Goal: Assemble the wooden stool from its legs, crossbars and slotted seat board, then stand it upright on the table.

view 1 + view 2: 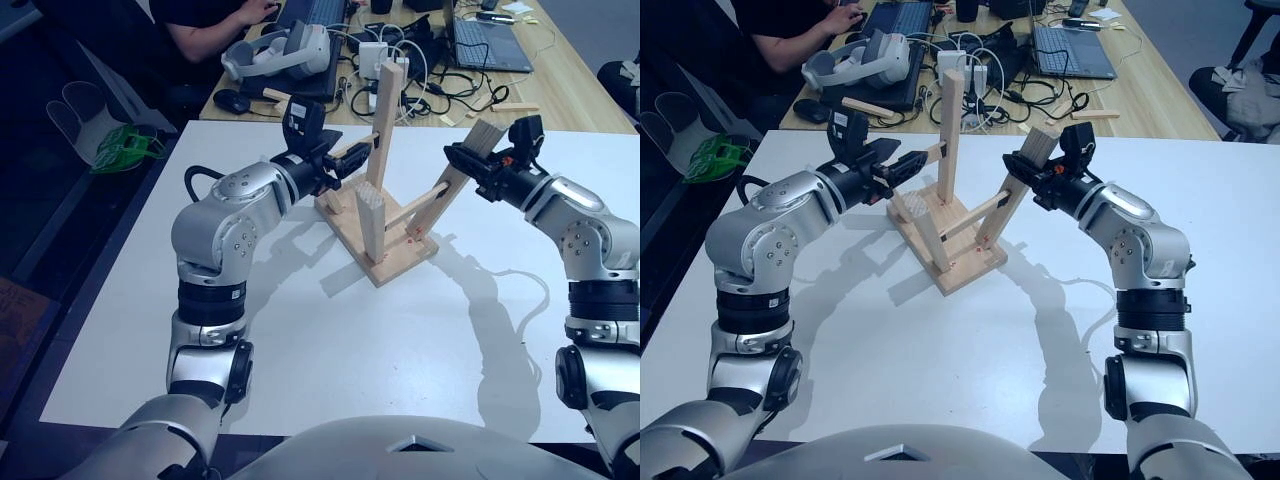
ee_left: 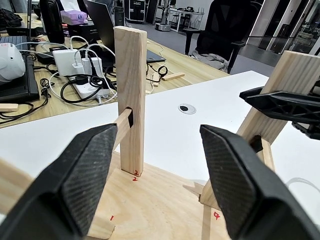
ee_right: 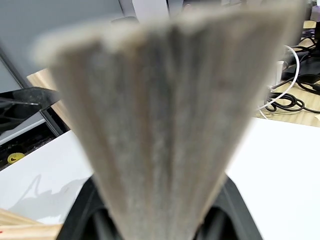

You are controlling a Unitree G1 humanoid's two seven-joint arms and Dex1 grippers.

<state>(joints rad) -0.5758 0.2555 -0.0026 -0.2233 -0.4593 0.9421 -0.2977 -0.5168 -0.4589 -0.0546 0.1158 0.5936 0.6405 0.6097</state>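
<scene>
Right claw [image 1: 1028, 170] clamps tilted leg [image 1: 1000, 212] (toward far edge of table [image 1: 940, 350]).

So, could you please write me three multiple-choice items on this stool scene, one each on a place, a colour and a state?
1. Where is the flat pale wooden seat board? A held in the air; B lying on the table; C on the floor.
2. What colour is that table's top? A white; B green; C black.
3. What is the right hand doing? A hanging open; B resting on the table; C shut on the tilted pale wooden leg.
Answers: 1 B, the board lies flat there; 2 A, plainly white; 3 C, it clamps the leg's upper end.
</scene>
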